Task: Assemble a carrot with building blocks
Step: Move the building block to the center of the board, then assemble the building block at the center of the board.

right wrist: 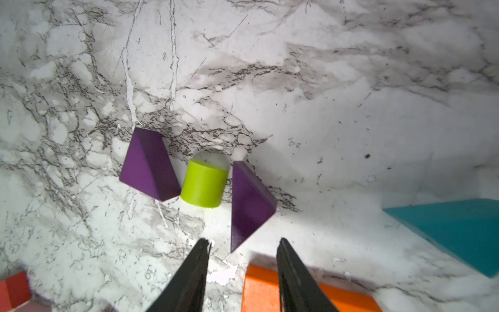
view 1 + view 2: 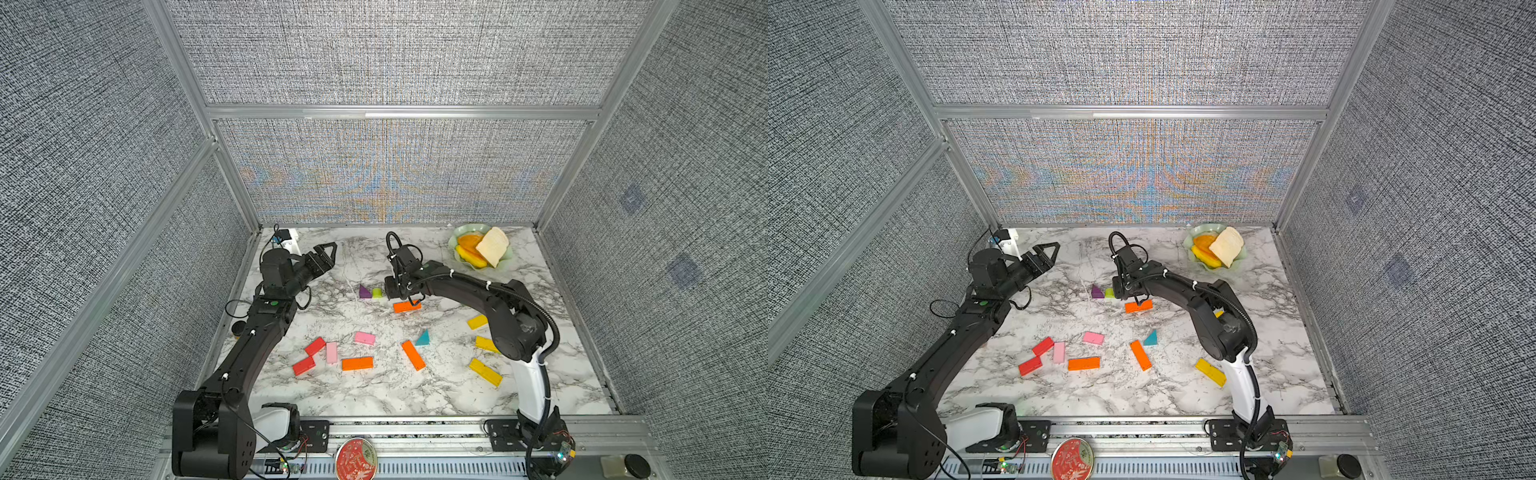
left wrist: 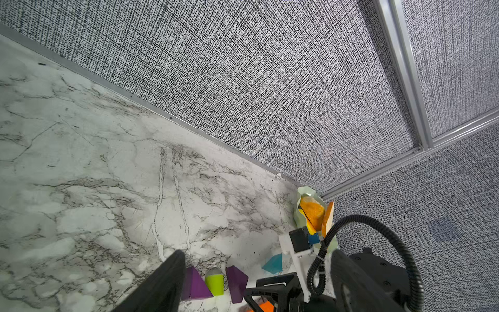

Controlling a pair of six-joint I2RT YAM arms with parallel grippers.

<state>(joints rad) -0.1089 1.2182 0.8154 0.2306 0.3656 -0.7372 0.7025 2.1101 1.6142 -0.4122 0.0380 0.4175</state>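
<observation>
Marble desk (image 2: 374, 395): right hand (image 1: 243, 240) parted, empty, above orange bar (image 1: 260, 289); nearby purple triangle (image 1: 251, 202) could be knocked askew if hand is swung.

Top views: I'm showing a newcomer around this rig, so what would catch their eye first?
Bright building blocks lie scattered across the marble table. The right gripper hangs over an orange bar beside a lime-green stub flanked by purple triangles. A green dish of toy food sits in the far right corner.
</observation>
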